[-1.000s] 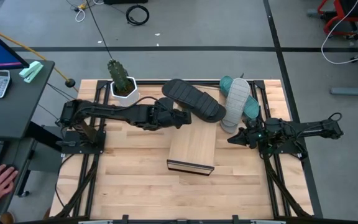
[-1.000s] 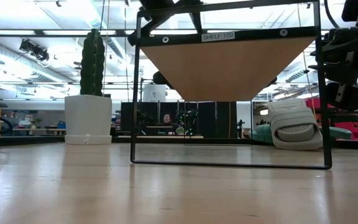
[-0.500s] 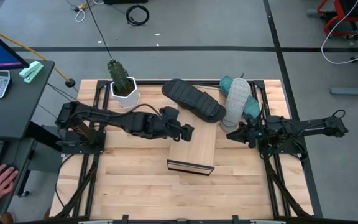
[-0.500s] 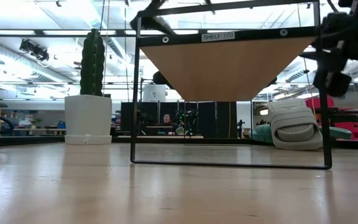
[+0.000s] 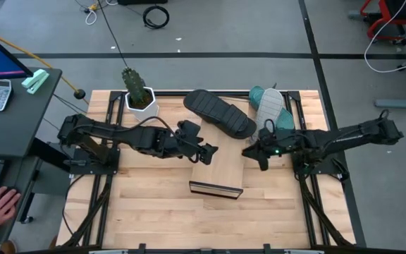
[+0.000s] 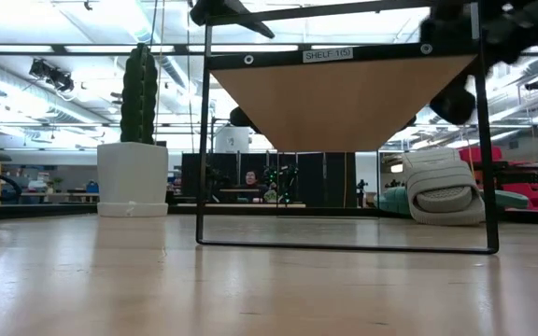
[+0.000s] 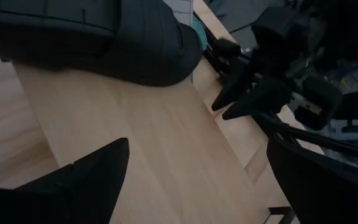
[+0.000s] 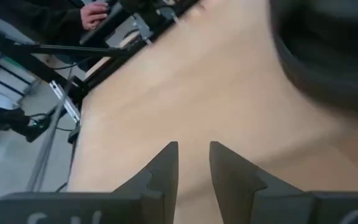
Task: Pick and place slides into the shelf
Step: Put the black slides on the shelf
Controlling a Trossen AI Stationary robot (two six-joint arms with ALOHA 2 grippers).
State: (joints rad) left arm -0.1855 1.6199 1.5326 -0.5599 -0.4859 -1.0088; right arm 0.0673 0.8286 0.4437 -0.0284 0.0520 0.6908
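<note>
A slatted wooden tabletop [image 5: 146, 204] on a grey workshop floor carries the whole set-up.

The shelf [image 5: 218, 168], a light-wood board in a thin black frame, is seen between the two claws; the black slide is already on it.

The black slide [image 5: 219, 113] lies just beyond the left gripper [image 5: 209, 149], resting across the far part of the board, its ends overhanging the sides.

The light grey slide [image 5: 267, 116] is stacked across the teal slide [image 5: 284, 120], just beyond the right gripper [image 5: 252, 154].

The left gripper is spread wide and empty over the middle of the shelf's left edge.

The right gripper is nearly closed, a narrow gap between empty fingers, beside the shelf's right edge.

A potted cactus [image 5: 139, 94] stands well behind the left arm, clear of the work.
</note>
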